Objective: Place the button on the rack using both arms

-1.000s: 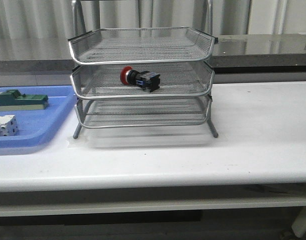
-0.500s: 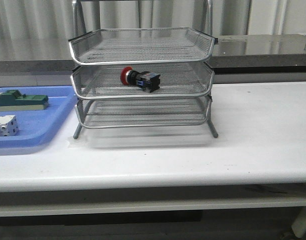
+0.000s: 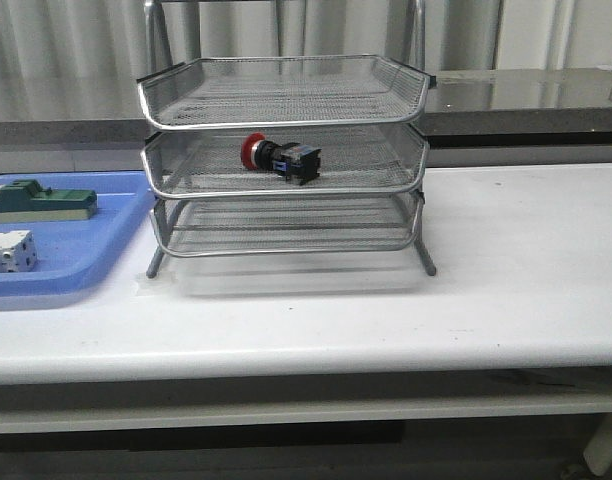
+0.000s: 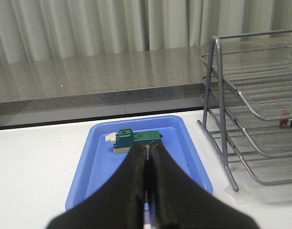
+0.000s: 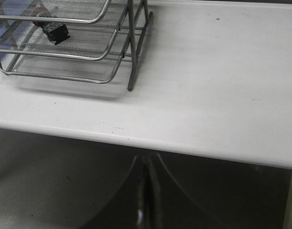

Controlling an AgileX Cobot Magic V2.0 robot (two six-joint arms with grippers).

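Note:
The button (image 3: 279, 157), red-headed with a black and blue body, lies on its side in the middle tray of the silver wire rack (image 3: 286, 160). The right wrist view shows the button (image 5: 56, 31) in the rack (image 5: 65, 52) from the side. Only a red sliver of the button (image 4: 285, 118) shows in the left wrist view, inside the rack (image 4: 260, 124). My left gripper (image 4: 147, 150) is shut with nothing in it, hovering near the blue tray, well clear of the rack. My right gripper (image 5: 147, 164) is shut and empty, high above the table top, just out past the front edge. Neither gripper appears in the front view.
A flat blue tray (image 3: 96, 255) sits left of the rack and holds a green block part (image 3: 41, 200) and a white block part (image 3: 8, 250). A grey counter (image 3: 526, 95) runs behind the white table (image 3: 506, 270).

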